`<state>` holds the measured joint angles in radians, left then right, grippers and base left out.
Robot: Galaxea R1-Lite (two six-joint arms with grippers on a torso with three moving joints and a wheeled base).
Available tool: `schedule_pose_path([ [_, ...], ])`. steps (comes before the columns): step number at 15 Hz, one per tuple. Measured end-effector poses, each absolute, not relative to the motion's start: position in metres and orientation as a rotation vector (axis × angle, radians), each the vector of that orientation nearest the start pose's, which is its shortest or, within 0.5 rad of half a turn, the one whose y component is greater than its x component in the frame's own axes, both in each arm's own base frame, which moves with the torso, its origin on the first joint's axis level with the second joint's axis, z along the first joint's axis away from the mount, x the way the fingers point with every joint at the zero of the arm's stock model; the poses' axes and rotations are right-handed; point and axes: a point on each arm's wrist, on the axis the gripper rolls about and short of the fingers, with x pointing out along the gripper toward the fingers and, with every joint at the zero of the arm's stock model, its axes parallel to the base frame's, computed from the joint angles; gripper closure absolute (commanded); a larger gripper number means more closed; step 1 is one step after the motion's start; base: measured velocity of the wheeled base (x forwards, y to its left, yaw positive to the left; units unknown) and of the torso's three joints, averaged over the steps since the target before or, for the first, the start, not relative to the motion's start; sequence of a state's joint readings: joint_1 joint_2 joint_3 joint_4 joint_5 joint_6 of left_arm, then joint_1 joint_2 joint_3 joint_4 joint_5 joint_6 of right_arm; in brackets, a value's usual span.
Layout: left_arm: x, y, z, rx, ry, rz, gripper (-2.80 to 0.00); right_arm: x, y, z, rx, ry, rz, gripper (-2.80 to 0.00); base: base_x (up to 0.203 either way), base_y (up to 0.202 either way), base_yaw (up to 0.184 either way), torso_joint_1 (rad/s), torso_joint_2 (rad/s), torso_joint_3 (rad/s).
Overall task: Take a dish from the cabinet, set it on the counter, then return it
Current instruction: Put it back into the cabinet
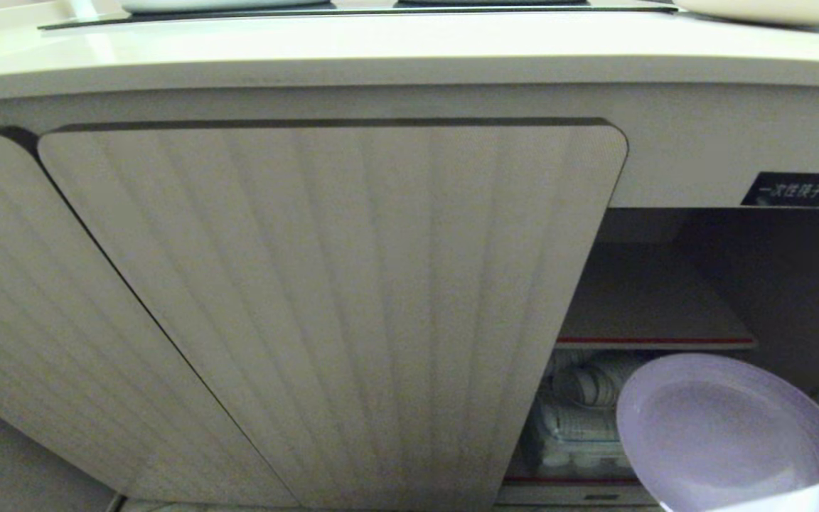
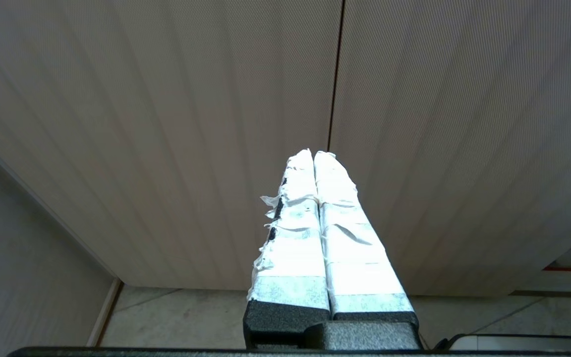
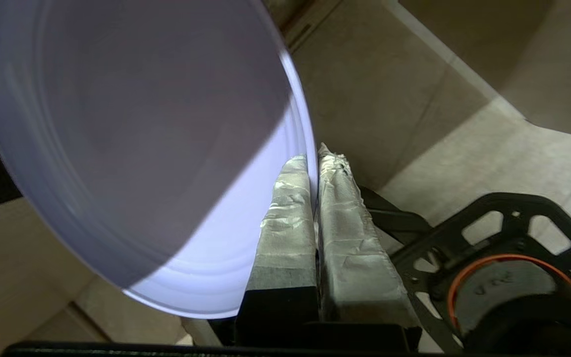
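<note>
Right claw (image 3: 315,163) is clamped on the rim of the dish (image 1: 729,434), taped fingers (image 3: 290,218) pinching the edge with one on each face. The lavender dish hangs tilted in the air at lower right of the head view, in front of the cabinet (image 1: 331,299) opening and clear of both shelves; its near edge catches bright light, the rest is in shade. In the head view the claw itself is mostly out of frame, with only a dark sliver at the dish's lower right corner. The cabinet's ribbed doors cover the left and middle, and the right bay stands open. The inner shelf (image 1: 651,313) has a red front edge, and below it sits a stack of pale dishware (image 1: 580,412) on the bottom level. A black label (image 1: 792,189) with white characters sits on the rail above the open bay. The worktop (image 1: 381,57) runs along the top, with the cooktop panel (image 1: 352,10) edge at the back and a pale plate rim (image 1: 772,11) at far right. Left claw (image 2: 314,156) is idle, taped fingers pressed together with nothing between them, pointing at the seam between two closed doors just above the tiled floor (image 2: 191,317).
</note>
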<state>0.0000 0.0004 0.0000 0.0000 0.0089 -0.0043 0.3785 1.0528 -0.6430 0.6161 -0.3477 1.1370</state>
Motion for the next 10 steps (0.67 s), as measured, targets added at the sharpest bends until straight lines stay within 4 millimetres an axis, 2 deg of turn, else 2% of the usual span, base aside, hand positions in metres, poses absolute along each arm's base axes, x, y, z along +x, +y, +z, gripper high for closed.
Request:
schedule_pose_path([
  [4, -0.023, 0.000, 0.075, -0.004, 0.000, 0.009, 0.00, 0.101, 0.030, 0.170, 0.741, 0.821, -0.540, 0.00, 0.000, 0.000, 0.000, 0.000, 0.00, 0.000],
  [10, -0.023, 0.000, 0.075, -0.004, 0.000, 0.009, 0.00, 0.127, 0.035, 0.157, 0.811, 0.782, -0.587, 0.00, 0.000, 0.000, 0.000, 0.000, 0.00, 0.000],
])
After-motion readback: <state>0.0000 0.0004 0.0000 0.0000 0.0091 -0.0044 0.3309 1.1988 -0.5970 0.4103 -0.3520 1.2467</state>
